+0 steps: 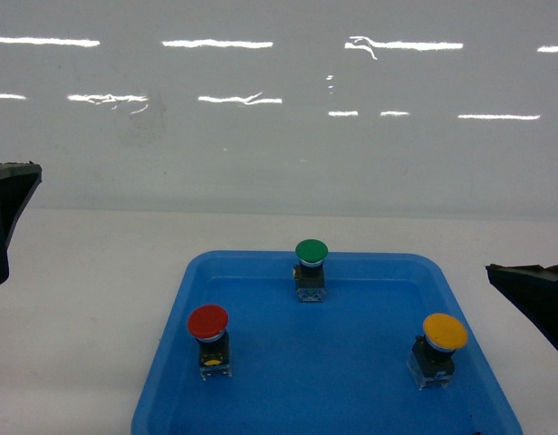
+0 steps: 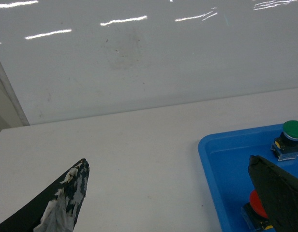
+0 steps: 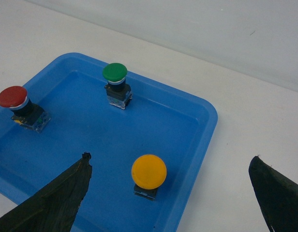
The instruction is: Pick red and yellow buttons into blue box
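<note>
Both sets of fingers, left (image 2: 168, 198) and right (image 3: 171, 193), spread wide, empty, above the table.

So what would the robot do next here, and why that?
Probably lower the right gripper onto the yellow button. Its open fingers already straddle that button from above in the right wrist view, and nothing is held yet. The red button and green button stand upright in the same shallow blue tray; no deep blue box is in view.
</note>
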You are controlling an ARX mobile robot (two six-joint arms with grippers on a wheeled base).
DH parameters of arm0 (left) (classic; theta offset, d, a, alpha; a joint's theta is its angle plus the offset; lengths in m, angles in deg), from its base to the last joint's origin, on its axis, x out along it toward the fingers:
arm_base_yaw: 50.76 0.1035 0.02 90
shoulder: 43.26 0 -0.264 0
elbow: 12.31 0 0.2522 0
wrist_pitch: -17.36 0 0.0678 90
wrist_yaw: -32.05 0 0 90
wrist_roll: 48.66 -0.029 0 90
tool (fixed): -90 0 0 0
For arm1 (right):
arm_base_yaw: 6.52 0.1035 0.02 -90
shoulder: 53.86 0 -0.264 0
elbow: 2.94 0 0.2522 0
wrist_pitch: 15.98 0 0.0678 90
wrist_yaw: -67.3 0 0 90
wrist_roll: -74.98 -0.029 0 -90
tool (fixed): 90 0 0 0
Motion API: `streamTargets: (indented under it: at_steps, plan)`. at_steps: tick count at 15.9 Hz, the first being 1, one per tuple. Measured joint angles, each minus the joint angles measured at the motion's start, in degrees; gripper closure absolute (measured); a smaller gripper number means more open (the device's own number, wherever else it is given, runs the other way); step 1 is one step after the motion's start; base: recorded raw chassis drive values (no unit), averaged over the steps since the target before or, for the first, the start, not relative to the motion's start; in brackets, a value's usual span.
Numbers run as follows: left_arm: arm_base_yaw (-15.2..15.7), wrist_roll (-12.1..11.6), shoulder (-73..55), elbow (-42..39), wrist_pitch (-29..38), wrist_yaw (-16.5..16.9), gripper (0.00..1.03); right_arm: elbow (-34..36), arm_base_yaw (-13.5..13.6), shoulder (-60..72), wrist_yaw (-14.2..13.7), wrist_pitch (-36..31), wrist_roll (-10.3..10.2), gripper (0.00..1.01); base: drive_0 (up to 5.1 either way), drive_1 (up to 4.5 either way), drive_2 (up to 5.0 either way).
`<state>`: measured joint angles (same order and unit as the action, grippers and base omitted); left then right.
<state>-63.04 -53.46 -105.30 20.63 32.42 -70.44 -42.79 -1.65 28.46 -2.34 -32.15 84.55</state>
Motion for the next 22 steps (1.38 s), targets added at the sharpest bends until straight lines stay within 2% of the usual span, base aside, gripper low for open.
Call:
streamTargets:
  at_steps: [3,6,8,10,11,12,14,16,18,22]
  plan:
    - [0.0,-0.1,0.0,0.0,0.0,0.0,0.05,-0.2,-0.1,0.1,0.0,0.7,0.0,0.03,0.0,0.00,0.0]
    - [0.0,-0.2,0.0,0.0,0.0,0.0,0.05,-4.5,-0.9,4.4,0.1,1.9,-0.5,0.03,0.0,0.00,0.0]
    - [0.0,-0.2,0.0,0.0,0.0,0.0,0.05,-6.1,0.2,5.3,0.2,1.5,-0.5,0.03,0.0,0.00,0.0]
    - [0.0,-0.2,0.0,0.0,0.0,0.0,0.05,-7.8,2.2,8.5,1.7,3.0,0.2,0.03,0.0,0.00,0.0]
    - [0.0,-0.2,0.0,0.0,0.0,0.0,0.05,-10.6,4.8,15.4,2.5,4.1,3.7,0.03,0.0,0.00,0.0]
    - [0.0,-0.2,0.0,0.0,0.0,0.0,0.05,-12.4,5.7,19.3,2.7,4.2,6.6,0.03,0.0,0.00,0.0]
    - [0.0,-0.2,0.0,0.0,0.0,0.0,0.05,-14.0,6.0,22.8,2.8,4.5,10.0,0.03,0.0,0.00,0.0]
    - [0.0,-0.2,0.0,0.0,0.0,0.0,0.05,-14.7,6.0,25.4,2.8,4.5,11.8,0.03,0.0,0.00,0.0]
    - [0.0,-0.2,0.0,0.0,0.0,0.0,0.05,-15.2,6.1,28.6,2.4,4.5,14.4,0.03,0.0,0.00,0.0]
    - [0.0,-0.2,0.0,0.0,0.0,0.0,0.05,-17.5,6.6,32.5,2.3,4.2,17.4,0.03,0.0,0.00,0.0]
